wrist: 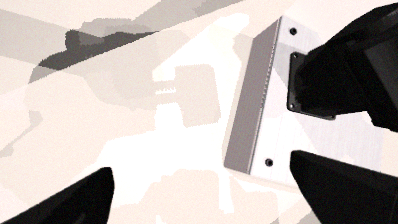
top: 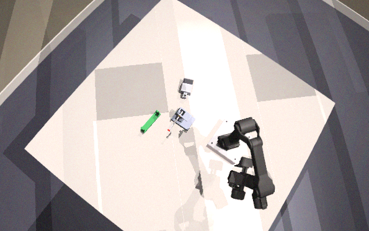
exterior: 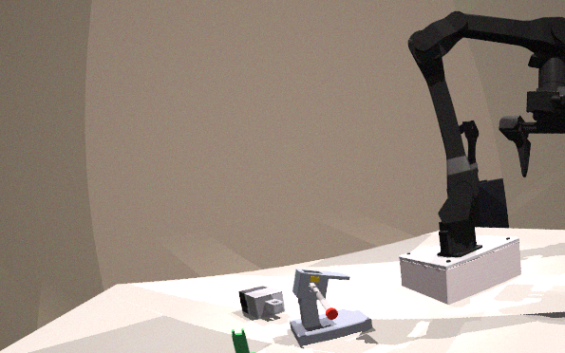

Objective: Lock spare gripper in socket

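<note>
The grey-blue mount (top: 188,120) (exterior: 344,324) stands on the table, its raised socket facing the spare gripper's side. The lock pin (top: 168,130) (exterior: 331,313), with a white shaft and red head, is in the socket, its head sticking out to one side. The spare gripper (top: 186,87) (exterior: 258,303), a pale grey block with a dark end and a small holed spigot, lies on the table apart from the mount. My gripper (exterior: 549,178) (wrist: 204,168) is open and empty, fingers pointing down, high beside the arm's base and far from the mount.
A green bar (top: 149,122) (exterior: 240,343) with raised ends lies near the mount on the pin-head side. The arm stands on a white box (exterior: 424,277) (wrist: 270,135) on the table, right of the mount in the top and exterior views.
</note>
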Robot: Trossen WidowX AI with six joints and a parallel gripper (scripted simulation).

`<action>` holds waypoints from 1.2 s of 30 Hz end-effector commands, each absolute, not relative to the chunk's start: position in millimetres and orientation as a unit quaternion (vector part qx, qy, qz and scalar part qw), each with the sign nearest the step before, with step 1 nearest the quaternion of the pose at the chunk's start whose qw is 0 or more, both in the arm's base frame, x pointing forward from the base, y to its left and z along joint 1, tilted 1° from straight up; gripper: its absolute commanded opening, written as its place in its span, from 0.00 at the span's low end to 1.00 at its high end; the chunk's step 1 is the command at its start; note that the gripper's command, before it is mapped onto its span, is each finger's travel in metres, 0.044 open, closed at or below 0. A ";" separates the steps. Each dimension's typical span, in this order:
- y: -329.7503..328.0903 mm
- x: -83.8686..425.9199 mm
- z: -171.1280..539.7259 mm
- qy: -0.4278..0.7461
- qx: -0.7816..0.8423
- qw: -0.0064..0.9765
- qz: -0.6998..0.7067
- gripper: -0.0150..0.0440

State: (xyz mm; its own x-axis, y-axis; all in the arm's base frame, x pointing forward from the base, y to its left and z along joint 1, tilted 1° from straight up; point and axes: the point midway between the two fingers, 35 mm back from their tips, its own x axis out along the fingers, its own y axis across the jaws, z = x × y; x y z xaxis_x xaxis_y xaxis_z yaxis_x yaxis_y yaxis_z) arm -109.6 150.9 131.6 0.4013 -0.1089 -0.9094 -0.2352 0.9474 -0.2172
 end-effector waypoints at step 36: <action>219.9 94.4 136.5 0.652 -0.350 0.634 0.226 0.76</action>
